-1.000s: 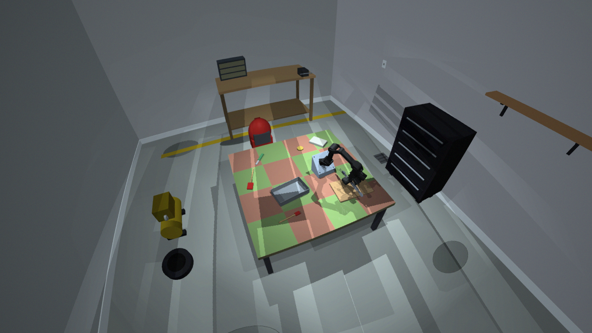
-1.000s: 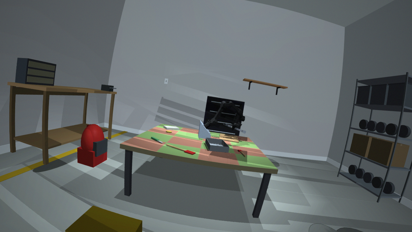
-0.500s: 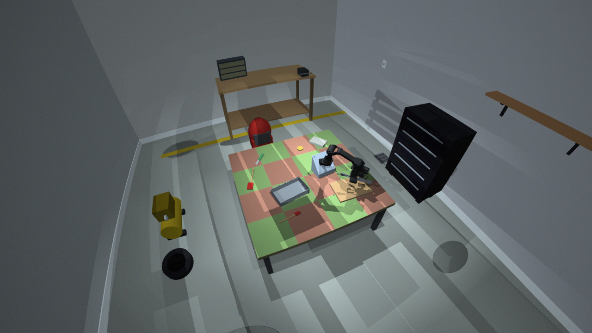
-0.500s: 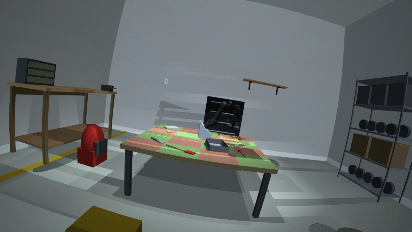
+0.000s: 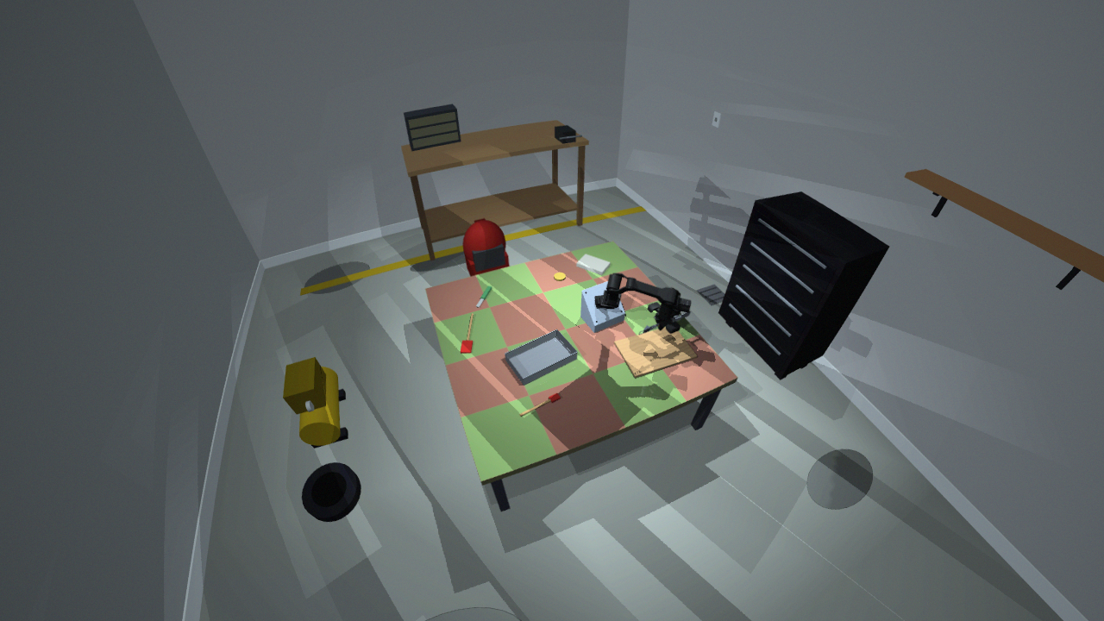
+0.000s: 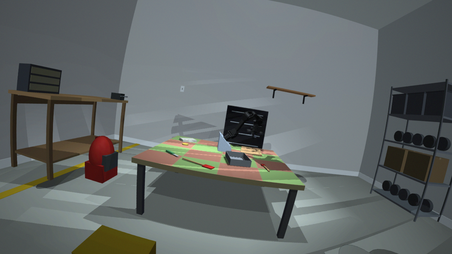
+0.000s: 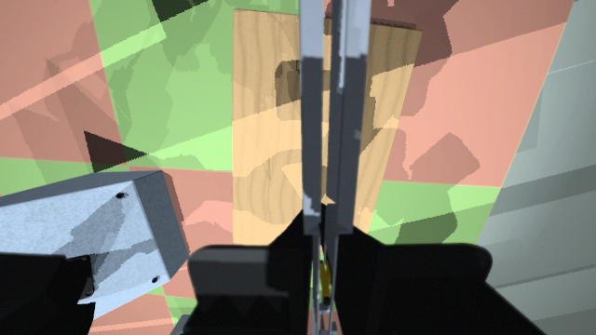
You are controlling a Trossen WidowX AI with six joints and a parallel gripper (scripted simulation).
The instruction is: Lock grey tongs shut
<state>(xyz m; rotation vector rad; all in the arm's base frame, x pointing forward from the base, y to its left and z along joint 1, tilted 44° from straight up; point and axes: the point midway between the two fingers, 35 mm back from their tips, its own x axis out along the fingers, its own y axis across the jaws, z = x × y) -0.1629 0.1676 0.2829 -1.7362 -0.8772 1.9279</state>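
Note:
The grey tongs (image 7: 346, 121) are squeezed between the fingers of my gripper (image 7: 314, 208) (image 5: 665, 317), which is shut on them. Their two arms run almost parallel, with a narrow gap, out of the top of the wrist view. A small yellow piece (image 7: 325, 283) shows between their thin parts beyond the fingers. The gripper holds the tongs above the wooden board (image 5: 637, 360) (image 7: 261, 130), which also shows in the exterior view (image 6: 249, 151). The far end of the tongs is cut off, and the top and exterior views are too small to tell their tilt or whether they are locked.
The roasting tin (image 5: 552, 369) (image 6: 239, 162) sits to the left of the board in the top view. A pale blue wedge block (image 5: 591, 315) (image 6: 223, 143) (image 7: 37, 223) stands by the arm's base. A red-ended tool (image 5: 554, 398) lies near the front edge.

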